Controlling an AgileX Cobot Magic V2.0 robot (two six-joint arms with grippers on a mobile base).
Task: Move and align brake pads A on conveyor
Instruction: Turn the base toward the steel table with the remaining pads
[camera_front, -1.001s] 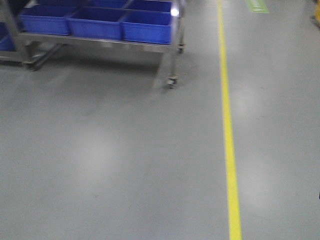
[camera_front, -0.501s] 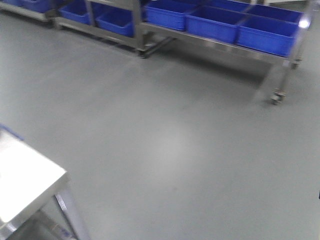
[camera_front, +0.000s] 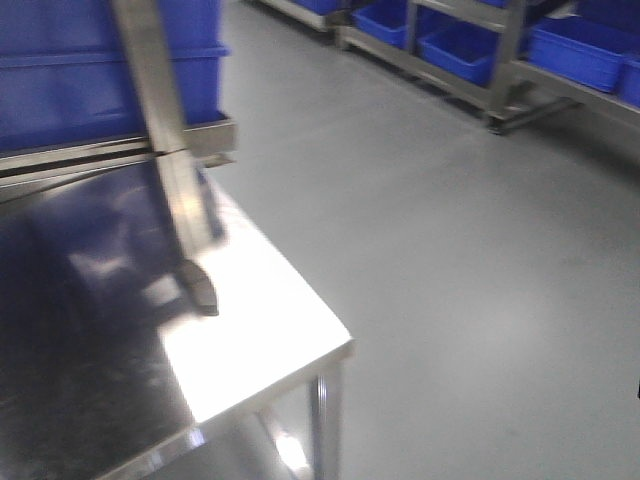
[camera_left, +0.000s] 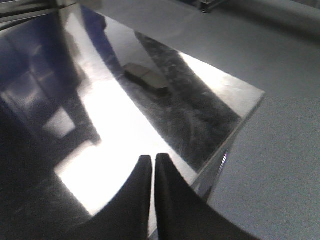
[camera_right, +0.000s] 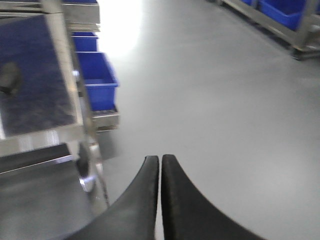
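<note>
1. On the left of the front-facing view, a shiny steel tabletop (camera_front: 265, 335) fills the near corner. A rack post and a large blue bin (camera_front: 80, 80) stand behind it.
2. One brake pad (camera_front: 198, 288) lies alone on that tabletop, flat and near the lit front corner. No other pad shows in any view, and neither does the conveyor.
3. The left end effector (camera_left: 153, 161) hangs above the tabletop's near edge with its two dark fingers pressed together and nothing between them. From its wrist camera the brake pad (camera_left: 145, 79) sits straight ahead and well apart from the tips. The pad's long axis runs diagonally from upper left to lower right.
4. The right end effector (camera_right: 160, 161) also has its fingers pressed together and is empty. It points out over bare grey floor (camera_right: 215, 100), with the table frame off to its left.
5. Further right, across open floor, racks of blue bins (camera_front: 580, 50) line the far wall.
6. Judged from these views, the left arm is the nearer one, and its fingers would have to spread and turn across the pad's diagonal before any pick.
</note>
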